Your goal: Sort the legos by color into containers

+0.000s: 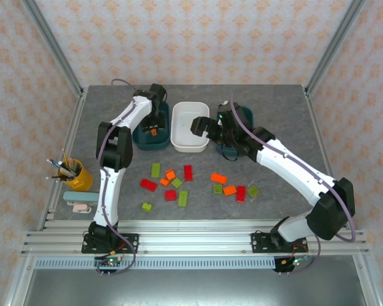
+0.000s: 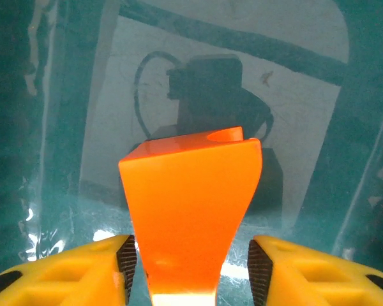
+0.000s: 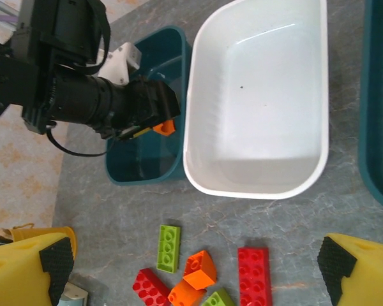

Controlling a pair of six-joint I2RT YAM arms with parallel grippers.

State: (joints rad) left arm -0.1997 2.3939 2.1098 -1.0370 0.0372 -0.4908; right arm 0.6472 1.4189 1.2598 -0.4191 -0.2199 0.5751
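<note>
Glossy orange plastic brick (image 2: 188, 210) between the matt black, ribbed pads (image 2: 126, 260) of the left gripper (image 2: 191, 268), whose fingers (image 2: 64, 277) are smooth yellow plastic. Beneath it, a shiny translucent teal plastic bin (image 2: 25, 159); to its side, a smooth white plastic tub (image 3: 255, 182) on mottled grey matt tabletop (image 3: 293, 220).

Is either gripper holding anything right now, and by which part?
Left gripper is letting go of the orange lego's near, narrow end, over the teal bin. Right gripper is open, holding nothing.

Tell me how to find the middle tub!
Look at the back of the grey table, where three tubs stand in a row. The middle tub is white; the left tub and the right tub beside it are dark teal.
</note>
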